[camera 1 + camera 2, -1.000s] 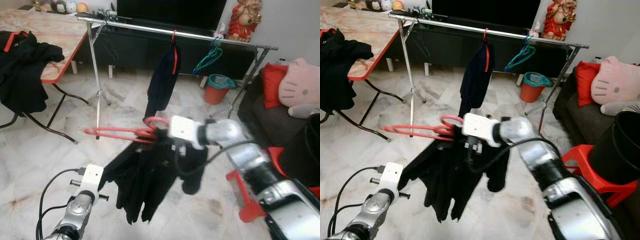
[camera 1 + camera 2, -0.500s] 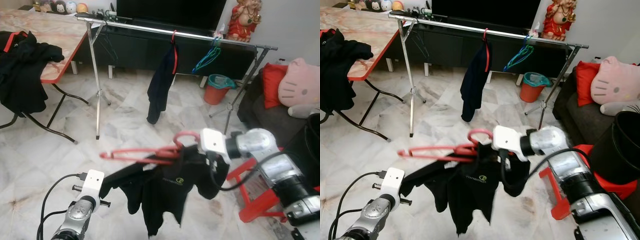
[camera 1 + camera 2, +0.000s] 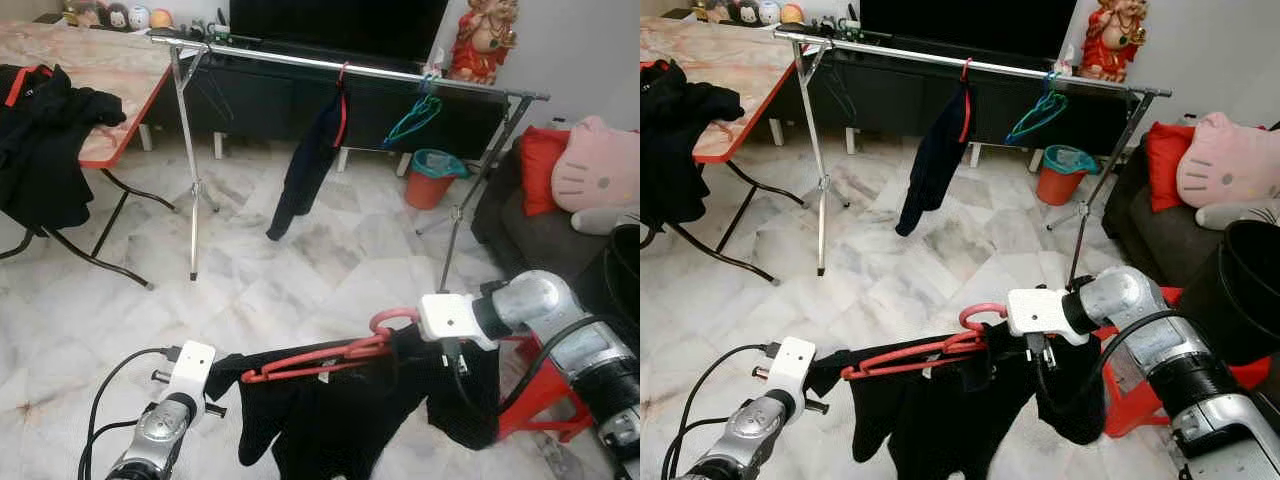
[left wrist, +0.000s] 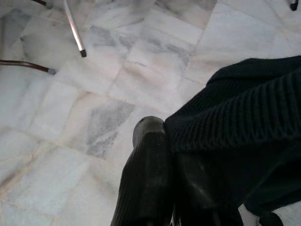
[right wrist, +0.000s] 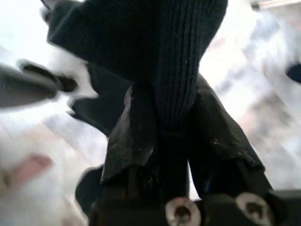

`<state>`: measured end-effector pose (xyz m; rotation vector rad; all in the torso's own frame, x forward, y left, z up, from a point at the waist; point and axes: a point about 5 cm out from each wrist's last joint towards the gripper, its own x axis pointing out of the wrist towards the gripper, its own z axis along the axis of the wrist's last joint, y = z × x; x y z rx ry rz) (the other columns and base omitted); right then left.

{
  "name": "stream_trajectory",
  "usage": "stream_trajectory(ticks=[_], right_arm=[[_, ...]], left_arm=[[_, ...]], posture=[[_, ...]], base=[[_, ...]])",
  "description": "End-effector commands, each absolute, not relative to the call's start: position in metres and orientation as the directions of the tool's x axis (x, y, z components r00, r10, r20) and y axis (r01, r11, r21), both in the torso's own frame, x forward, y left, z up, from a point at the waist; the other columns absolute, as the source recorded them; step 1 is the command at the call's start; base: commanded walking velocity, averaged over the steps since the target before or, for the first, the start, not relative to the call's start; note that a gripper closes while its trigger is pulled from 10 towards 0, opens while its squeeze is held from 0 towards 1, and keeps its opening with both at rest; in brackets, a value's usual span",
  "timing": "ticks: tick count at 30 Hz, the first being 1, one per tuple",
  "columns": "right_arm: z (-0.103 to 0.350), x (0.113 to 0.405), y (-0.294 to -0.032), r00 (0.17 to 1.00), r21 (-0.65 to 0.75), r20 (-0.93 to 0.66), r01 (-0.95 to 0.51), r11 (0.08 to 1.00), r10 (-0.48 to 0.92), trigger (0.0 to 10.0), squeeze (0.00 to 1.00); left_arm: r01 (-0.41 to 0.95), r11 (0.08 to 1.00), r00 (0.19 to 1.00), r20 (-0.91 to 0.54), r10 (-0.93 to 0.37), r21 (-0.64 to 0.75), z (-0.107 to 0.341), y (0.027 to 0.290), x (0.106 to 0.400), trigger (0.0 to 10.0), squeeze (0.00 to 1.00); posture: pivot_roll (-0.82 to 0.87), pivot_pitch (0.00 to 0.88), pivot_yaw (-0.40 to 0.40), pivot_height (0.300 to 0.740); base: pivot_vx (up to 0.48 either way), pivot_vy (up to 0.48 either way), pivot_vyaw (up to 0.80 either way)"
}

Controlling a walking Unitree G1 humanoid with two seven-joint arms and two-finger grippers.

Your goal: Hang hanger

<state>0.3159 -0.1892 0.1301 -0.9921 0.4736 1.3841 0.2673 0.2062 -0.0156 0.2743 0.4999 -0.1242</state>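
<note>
**Both tools clamped on the black garment, low over the marble floor**

I have the red plastic hanger (image 3: 320,358) lying almost flat in front of me, low at about 6 o'clock, with its hook (image 3: 392,320) curling up beside my right wrist. A black knitted garment (image 3: 350,420) is draped over it and sags below toward the pale marble floor (image 3: 300,270).

My right tool (image 5: 169,117) sits at about 4 o'clock in the head view. From its wrist camera I see its two black fingers (image 5: 134,136) pressed together on a ribbed fold of the black garment, just next to the hanger's hook. My left tool (image 4: 164,155) is down at about 7 o'clock. Its wrist camera shows the fingers (image 4: 148,165) closed against the edge of the same knitted cloth, with marble tiles beyond.

Far ahead at 12 o'clock stands the long silver clothes rail (image 3: 350,68) on its tripod legs, well apart from the hanger I hold. A dark garment with red trim (image 3: 310,165) hangs from the middle of the rail, and a teal wire hanger (image 3: 415,118) hangs further along toward 1 o'clock. Behind the rail, on the floor, is an orange bucket (image 3: 432,178).

At 10 o'clock a marble-topped folding bench with a red edge (image 3: 110,75) carries a heap of black clothing (image 3: 45,130). At 3 o'clock a dark sofa (image 3: 520,225) holds a red cushion (image 3: 540,165) and a pink cat plush (image 3: 598,172).
</note>
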Motion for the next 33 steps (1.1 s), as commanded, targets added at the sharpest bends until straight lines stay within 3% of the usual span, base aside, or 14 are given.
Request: stream_trajectory(ticks=[1, 12, 13, 18, 27, 33], right_arm=[[0.142, 0.322, -0.219, 0.278, -0.349, -0.839, -0.934, -0.071, 0.468, 0.0, 0.0], [0.136, 0.333, -0.206, 0.4, -0.467, -0.816, -0.881, -0.068, 0.417, 0.0, 0.0], [0.136, 0.338, -0.204, 0.454, -0.508, -0.793, -0.861, -0.03, 0.405, 0.0, 0.0], [0.135, 0.345, -0.199, 0.539, -0.569, -0.754, -0.822, 0.036, 0.375, 0.0, 0.0], [0.126, 0.341, -0.182, 0.531, -0.568, -0.751, -0.823, 0.025, 0.392, 0.0, 0.0], [0.12, 0.337, -0.153, 0.55, -0.564, -0.714, -0.819, 0.109, 0.434, 0.0, 0.0]], left_arm=[[0.138, 0.957, 0.853, -0.522, 0.017, 0.256, -0.02, 0.222, 0.26, 0.0, 0.0], [0.152, 0.953, 0.87, -0.493, -0.003, 0.262, -0.009, 0.223, 0.272, 0.0, 0.0], [0.161, 0.952, 0.873, -0.488, -0.014, 0.26, -0.007, 0.222, 0.274, 0.0, 0.0], [0.173, 0.951, 0.874, -0.485, -0.028, 0.257, -0.004, 0.221, 0.277, 0.0, 0.0], [0.21, 0.95, 0.883, -0.462, -0.082, 0.233, 0.007, 0.221, 0.287, 0.0, 0.0], [0.244, 0.954, 0.914, -0.369, -0.166, 0.177, 0.035, 0.214, 0.308, 0.0, 0.0]], posture=[[-0.01, 0.0, -0.156, 0.74], [0.0, 0.0, -0.159, 0.74], [0.0, 0.0, -0.16, 0.74], [0.0, 0.0, -0.16, 0.74], [0.0, 0.0, -0.161, 0.74], [0.01, 0.0, -0.167, 0.74]], base=[[0.0, 0.0, 0.0], [0.0, 0.0, 0.0], [0.0, 0.0, 0.0], [0.0, 0.0, 0.0], [0.0, 0.0, 0.0], [0.0, 0.0, 0.0]])
